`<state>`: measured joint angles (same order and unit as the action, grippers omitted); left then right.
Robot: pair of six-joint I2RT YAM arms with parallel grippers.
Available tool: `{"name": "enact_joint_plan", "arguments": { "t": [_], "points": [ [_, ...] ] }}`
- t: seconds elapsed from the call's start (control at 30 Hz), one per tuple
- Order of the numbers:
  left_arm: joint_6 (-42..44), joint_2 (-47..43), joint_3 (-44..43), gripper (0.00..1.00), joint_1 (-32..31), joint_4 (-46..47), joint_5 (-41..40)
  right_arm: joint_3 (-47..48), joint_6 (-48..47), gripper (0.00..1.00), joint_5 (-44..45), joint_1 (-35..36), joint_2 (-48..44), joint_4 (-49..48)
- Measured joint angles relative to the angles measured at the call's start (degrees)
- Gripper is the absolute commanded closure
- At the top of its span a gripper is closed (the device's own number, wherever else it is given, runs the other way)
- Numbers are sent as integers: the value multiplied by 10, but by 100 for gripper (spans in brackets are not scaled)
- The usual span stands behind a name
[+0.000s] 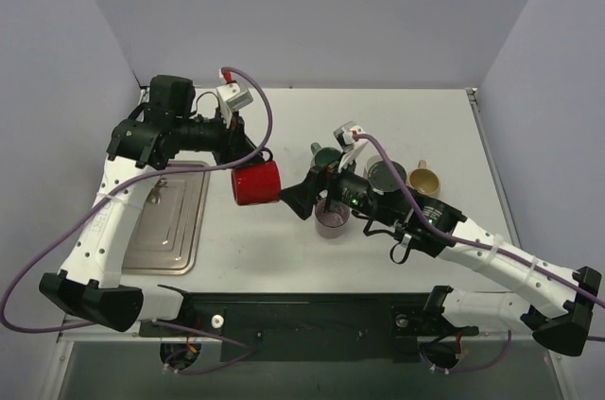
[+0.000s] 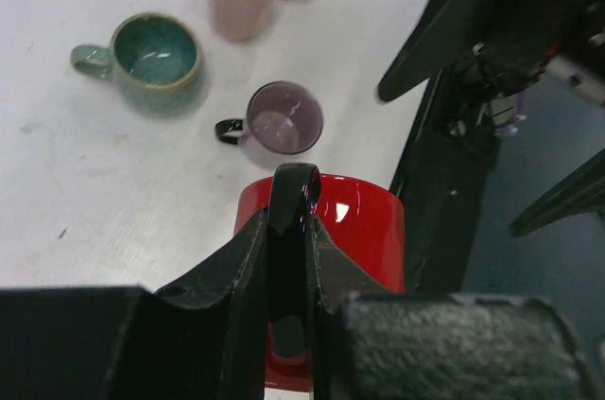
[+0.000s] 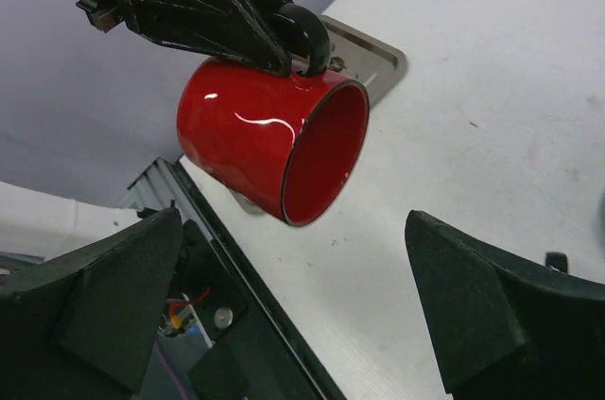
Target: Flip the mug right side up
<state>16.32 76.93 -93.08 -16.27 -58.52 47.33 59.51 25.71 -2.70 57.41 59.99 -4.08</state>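
Left gripper [image 2: 291,218] is clamped tight on the black handle of the red mug [image 3: 241,130]. The mug hangs clear of the table [image 1: 284,249], tipped on its side, with its mouth facing the right gripper [image 3: 293,301]. That one hovers close by, fingers spread wide, grasping nothing. A purple mug [image 2: 284,119] stands upright nearby.

— From where does the top view look?
— From high above and behind both arms, down on the whole bench [image 1: 284,249], from far off.
— And the wrist views?
— Each sits close in. The camera on the left hand [image 2: 293,230] looks down past it. The one on the right hand [image 3: 293,218] faces it from opposite. All three share the red mug [image 3: 255,140].
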Motion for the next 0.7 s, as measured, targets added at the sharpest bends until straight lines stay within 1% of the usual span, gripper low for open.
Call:
{"name": "enact_joint_plan", "arguments": {
  "t": [0.07,0.13,0.17,0.2,0.23,0.27,0.3,0.33,0.37,0.4,0.43,0.47,0.5,0.53,0.57,0.67,0.7],
  "points": [
    [-43,-4,-10,100,-15,19,19,-5,13,1,-19,1,10,-36],
    [-80,-8,-23,100,-28,41,33,-8,25,7,-35,1,20,-68],
    [-97,-10,-26,100,-34,54,39,-11,29,15,-42,1,22,-81],
    [-113,-13,-26,100,-41,66,45,-17,37,19,-50,2,24,-100],
    [-125,-14,-26,100,-46,74,50,-23,43,29,-59,3,25,-116],
    [-141,-15,-24,100,-53,87,56,-28,51,35,-70,4,27,-131],
    [-156,-16,-19,100,-58,102,63,-30,58,55,-79,4,30,-143],
    [-171,-16,-13,100,-62,119,70,-30,65,68,-89,4,35,-157],
    [-186,-17,-4,100,-65,136,76,-30,76,91,-103,4,41,-176],
    [-194,-17,2,100,-65,147,80,-30,78,100,-110,5,45,-187],
    [-196,-16,9,80,-65,160,89,-29,95,100,-119,5,49,-191],
    [-194,-14,14,42,-63,174,108,-29,113,100,-129,5,51,-199],
    [-186,-11,13,9,-61,188,117,-27,122,100,-130,5,52,-205],
    [-179,-9,10,9,-62,187,116,-23,119,100,-128,5,49,-195],
    [-169,-7,3,9,-63,174,104,-16,104,100,-108,8,45,-164],
    [-92,12,-37,9,-63,87,30,7,57,100,-7,12,31,-2],
    [-64,17,-45,9,-62,65,-8,19,43,100,33,10,29,61]
  ]
}}
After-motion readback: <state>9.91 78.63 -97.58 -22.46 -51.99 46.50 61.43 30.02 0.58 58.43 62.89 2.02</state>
